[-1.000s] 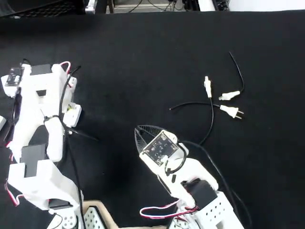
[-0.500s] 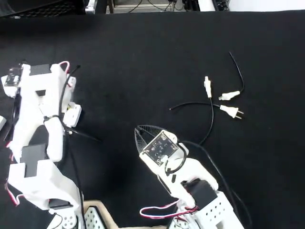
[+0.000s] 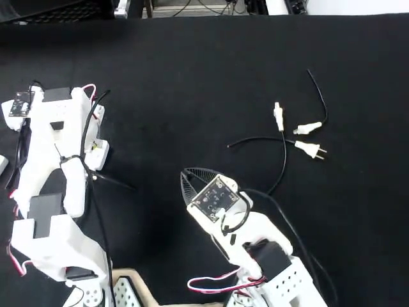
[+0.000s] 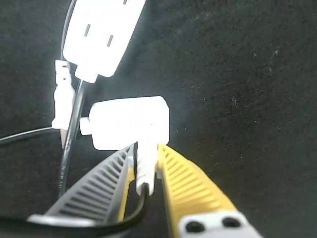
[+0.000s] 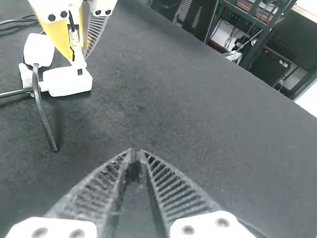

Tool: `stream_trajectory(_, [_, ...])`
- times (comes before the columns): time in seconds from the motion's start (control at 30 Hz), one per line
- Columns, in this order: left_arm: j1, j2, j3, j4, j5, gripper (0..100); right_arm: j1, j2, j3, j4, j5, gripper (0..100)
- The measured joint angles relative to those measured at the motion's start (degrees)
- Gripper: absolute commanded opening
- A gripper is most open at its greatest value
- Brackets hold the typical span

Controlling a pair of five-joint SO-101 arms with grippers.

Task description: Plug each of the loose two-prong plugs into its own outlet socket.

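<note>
1. Left wrist view: left end effector (image 4: 146,149) pinches a white plug (image 4: 145,166) by its body. A black cable trails back between the fingers.
2. The plug's front meets the face of a white outlet block (image 4: 129,121). No prongs show between them, so I judge it seated or close to it. I cannot tell whether it is fully home.
3. An outlet strip (image 4: 101,29) with bare slots lies just beyond the block.
4. High view, reading the black worktop (image 3: 192,77) as a dial: the left arm works at about 9 o'clock. Three loose plugs (image 3: 308,128) cluster at about 3 o'clock with their cables crossing, well apart from the outlets.
5. Right end effector (image 5: 133,166): fingers pressed together with nothing between them, low over bare worktop at about 6 o'clock.
6. Step in hand: inserting the first plug. The task looks early, with three plugs unplaced.
7. The next move likely calls for a short straight push along the prong line. The fingers would then spread and back off along the cable without tugging.
8. Risk: the block looks unanchored and may slide under the push. The idle right arm seems best placed to fetch a plug from 3 o'clock.
</note>
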Motion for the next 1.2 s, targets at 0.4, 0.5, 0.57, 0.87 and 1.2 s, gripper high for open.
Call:
stream_trajectory(0.4, [0.0, 0.0, 0.4, -4.0, 0.0, 3, 0.0, 0.0, 0.0, 0.0, 0.0, 1.2])
stream_trajectory(0.5, [-0.1, 0.0, 1.8, -4.0, 0.0, 3, 0.0, 0.0, 0.0, 0.0, 0.0, 1.2])
stream_trajectory(0.57, [-0.1, 0.1, 2.5, -4.1, 0.0, 3, 0.0, 0.0, 0.0, 0.0, 0.0, 1.2])
stream_trajectory(0.87, [-0.1, 0.2, 2.5, -4.0, -0.1, 3, 0.0, 0.0, 0.0, 0.0, 0.0, 1.2])
stream_trajectory(1.2, [-0.1, 0.1, 4.7, -5.0, -1.8, 3, 0.0, 0.0, 0.0, 0.0, 0.0, 1.2])
